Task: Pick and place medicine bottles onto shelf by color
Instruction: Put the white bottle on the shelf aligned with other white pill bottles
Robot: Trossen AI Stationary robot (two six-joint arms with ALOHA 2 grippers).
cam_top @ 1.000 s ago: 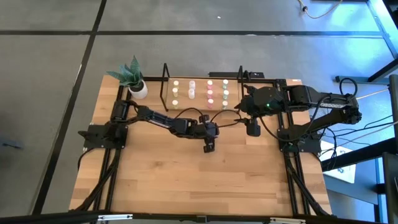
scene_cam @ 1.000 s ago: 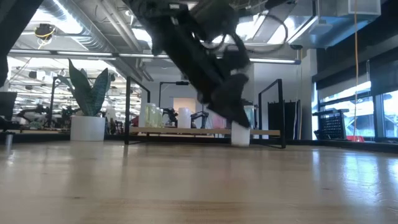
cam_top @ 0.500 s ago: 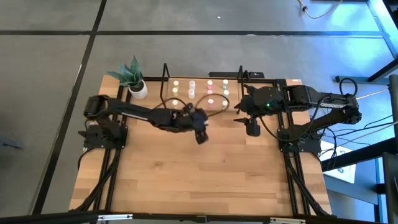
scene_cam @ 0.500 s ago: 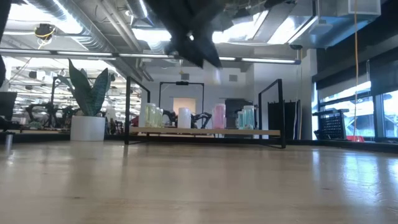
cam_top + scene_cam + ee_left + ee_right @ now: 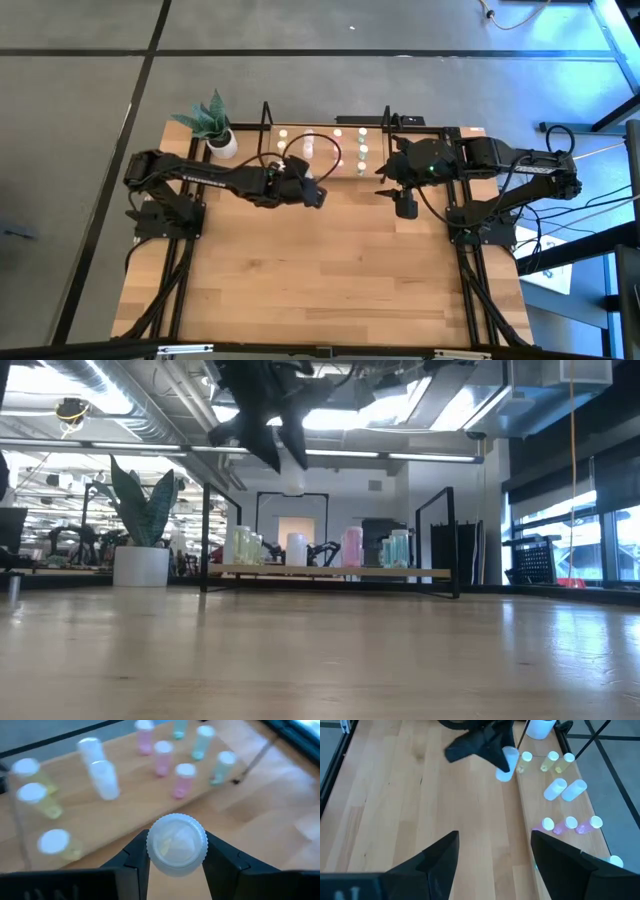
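1. High view: the left hand (image 5: 313, 193) hangs just in front of the shelf (image 5: 325, 172) at the counter's (image 5: 300, 280) far edge; the right hand (image 5: 406, 208) waits near the shelf's right end.
2. Low view: bottles stand in colour groups on the shelf board (image 5: 330, 571).
3. Left wrist view: the left hand grips a white bottle (image 5: 177, 843) by its sides.
4. Right wrist view: the right hand (image 5: 492, 851) is spread open, holding nothing.
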